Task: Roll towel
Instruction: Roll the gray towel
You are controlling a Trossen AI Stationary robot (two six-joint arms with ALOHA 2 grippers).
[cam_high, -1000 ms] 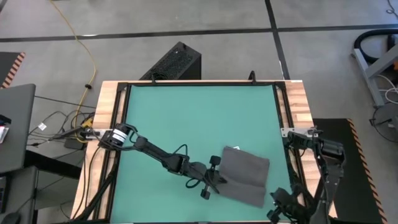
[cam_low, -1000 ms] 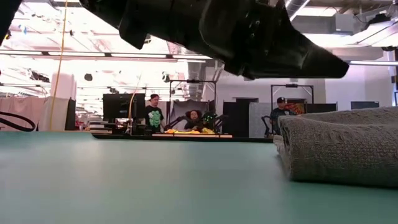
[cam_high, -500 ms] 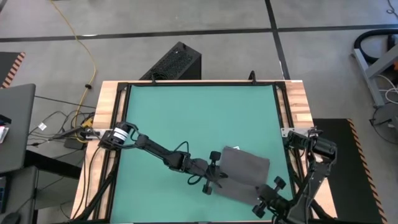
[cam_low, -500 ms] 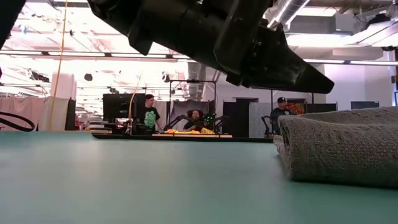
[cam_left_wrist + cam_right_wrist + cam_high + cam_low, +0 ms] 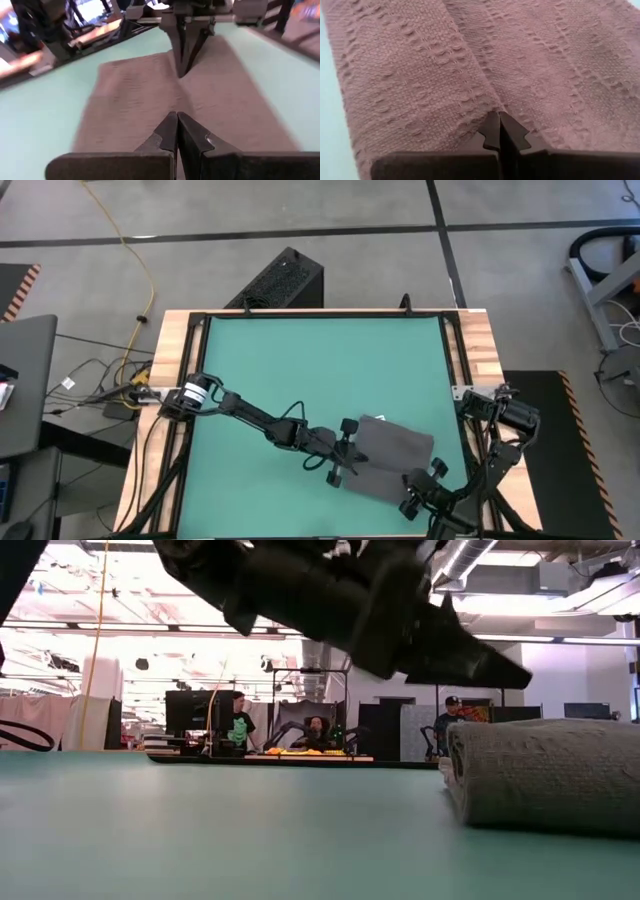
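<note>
The dark grey towel (image 5: 393, 458) lies folded flat on the green mat, near the table's near right corner, with a crease along its middle and a small white tag (image 5: 378, 418) at its far edge. My left gripper (image 5: 360, 462) is shut at the towel's left end, its tips over the crease (image 5: 177, 117). My right gripper (image 5: 412, 478) is shut at the towel's opposite end, pointing down at the same crease (image 5: 499, 117). It also shows in the left wrist view (image 5: 184, 70). In the low view the towel (image 5: 545, 775) is a thick folded stack at the right. My left gripper has its shut tips well above the towel's middle crease (image 5: 172, 102) near its left end, slanting down from the table's left. My right gripper sets its shut fingertips (image 5: 492, 127) on the crease (image 5: 490, 102) near the towel's right end, slanting down from the near right. The towel lies flat on the mat.
The green mat (image 5: 300, 370) stretches open to the left and far side of the towel. A black frame and wooden border (image 5: 475, 350) run around it. People and equipment show in the room beyond the table (image 5: 240, 725).
My right gripper has come from the table's near right corner toward the left and far edge, onto the towel's right end. My left gripper has crept a little toward the far side, at the towel's left end. The towel has stayed where it was.
</note>
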